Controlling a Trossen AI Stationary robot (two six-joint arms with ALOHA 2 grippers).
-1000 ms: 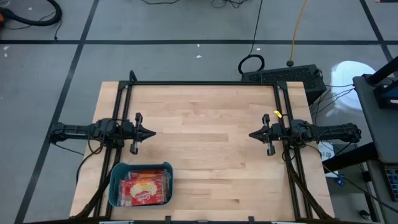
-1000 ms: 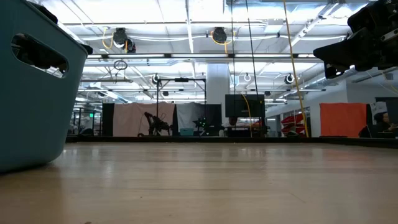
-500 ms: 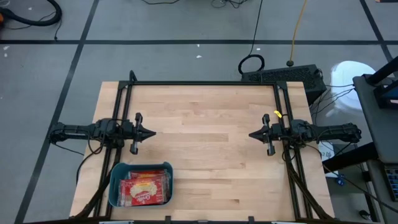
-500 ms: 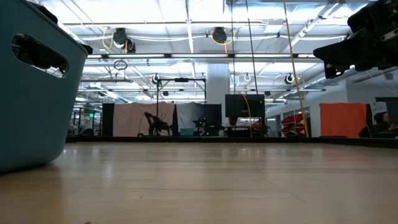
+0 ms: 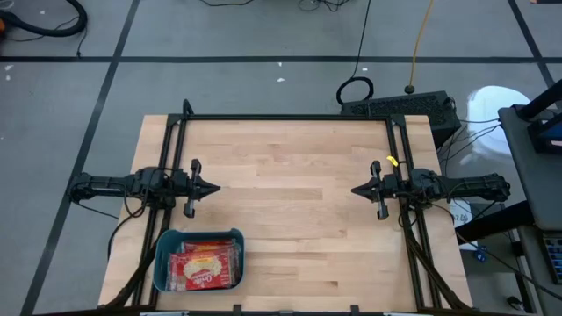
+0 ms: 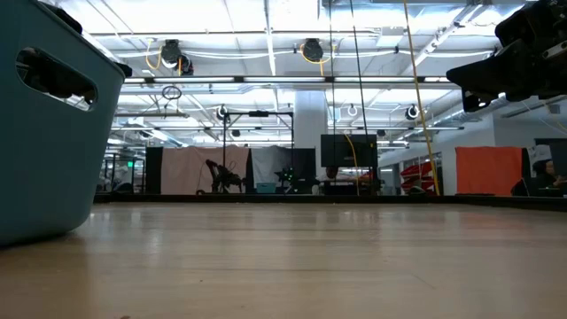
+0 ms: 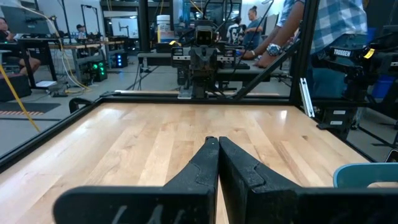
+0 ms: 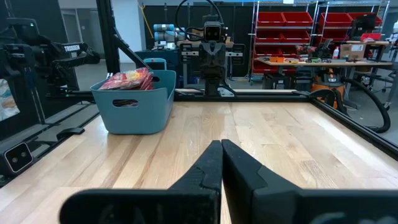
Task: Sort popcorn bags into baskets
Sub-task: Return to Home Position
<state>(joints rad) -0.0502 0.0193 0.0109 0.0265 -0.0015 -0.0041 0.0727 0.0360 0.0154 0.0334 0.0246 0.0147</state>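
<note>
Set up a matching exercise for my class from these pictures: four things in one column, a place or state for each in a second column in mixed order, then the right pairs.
Column one:
1. popcorn bags
2. teal bin
3. left tool
4. right tool

Column two:
A. shut and empty, at the left edge of the table
B. piled inside the bin
C. shut and empty, at the table's right edge
D. standing on the table, lower left in the high view

Pairs: 1-B, 2-D, 3-A, 4-C.
</note>
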